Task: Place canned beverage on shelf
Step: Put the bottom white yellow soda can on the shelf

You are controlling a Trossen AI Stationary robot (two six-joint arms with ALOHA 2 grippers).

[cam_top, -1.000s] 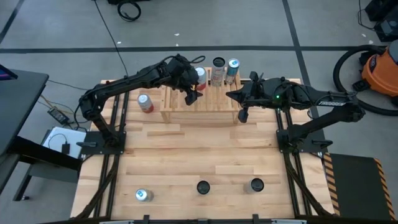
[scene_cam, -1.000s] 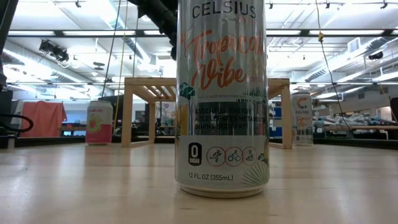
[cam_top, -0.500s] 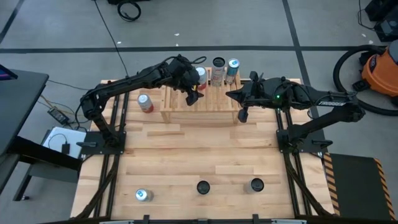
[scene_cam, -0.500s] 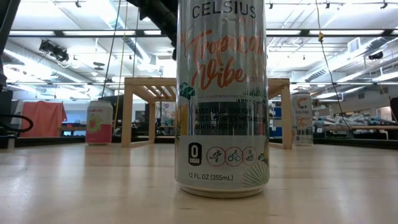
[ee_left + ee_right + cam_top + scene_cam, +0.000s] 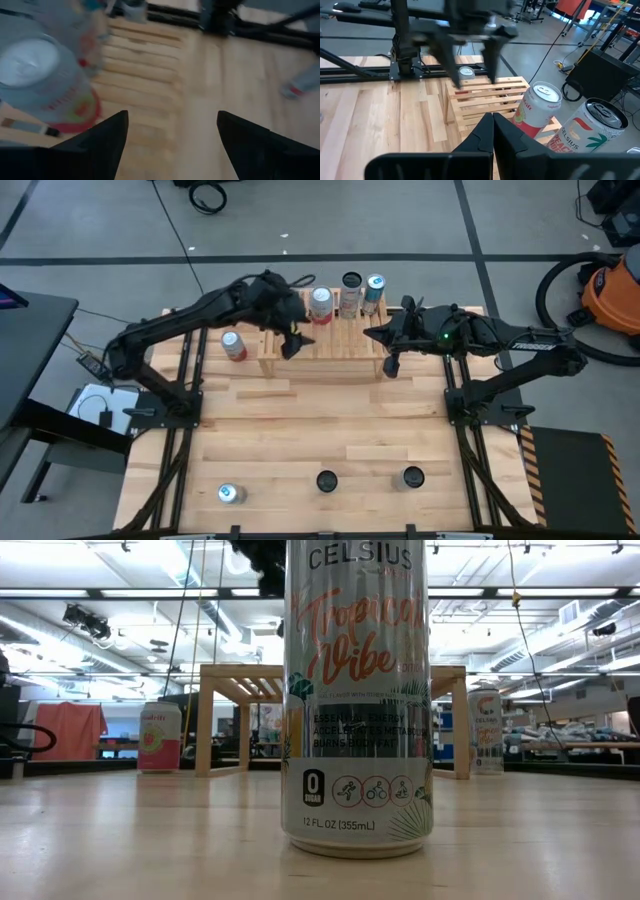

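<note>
Looking down from above, the low rectangular shelf of light natural wood with a slatted top (image 5: 322,348) stands at the 12 o'clock side of the pale wooden table (image 5: 320,440). On its slats, toward the far edge, three drink cans are placed: a white can with a red band at the bottom and a silver lid (image 5: 321,303), a can with a dark top (image 5: 350,292) and a can with a bluish lid (image 5: 374,290).

The left gripper (image 5: 294,345) hangs over the near part of the shelf, at about 7 o'clock from the white and red can and apart from it. Its two dark fingers (image 5: 102,140) are spread wide and hold nothing; in the left wrist view the white and red can (image 5: 45,85) stands free on the slats beside them.

The right gripper (image 5: 392,363) waits beside the right end of the shelf, its fingers (image 5: 492,132) pressed together with nothing between them.

A pink and white can (image 5: 233,345) stands on the table just left of the shelf, at 9 o'clock from it. Along the 6 o'clock edge of the table three more cans stand in a row: one with a silver lid (image 5: 230,494) and two with dark tops (image 5: 327,480) (image 5: 413,477). In the low view a tall silver can with printed tropical lettering (image 5: 358,700) fills the middle of the picture.
</note>
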